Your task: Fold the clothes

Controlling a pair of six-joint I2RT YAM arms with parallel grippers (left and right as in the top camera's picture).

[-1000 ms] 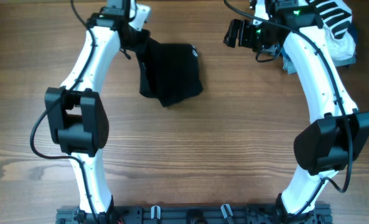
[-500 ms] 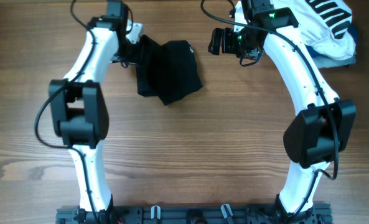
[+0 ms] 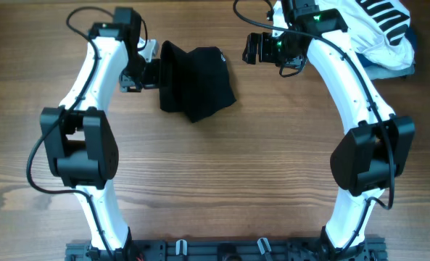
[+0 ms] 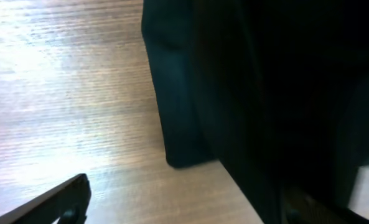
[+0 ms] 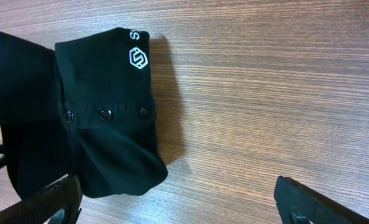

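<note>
On the desk (image 3: 236,159), far side | black garment (image 3: 196,80) bunched | left pincer (image 3: 154,67) spread wide at its edge, right pincer (image 3: 251,49) spread, empty | risk: catching one layer could unfold it.

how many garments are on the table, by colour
black garment: 1
white garment with black stripes: 1
total: 2
</note>
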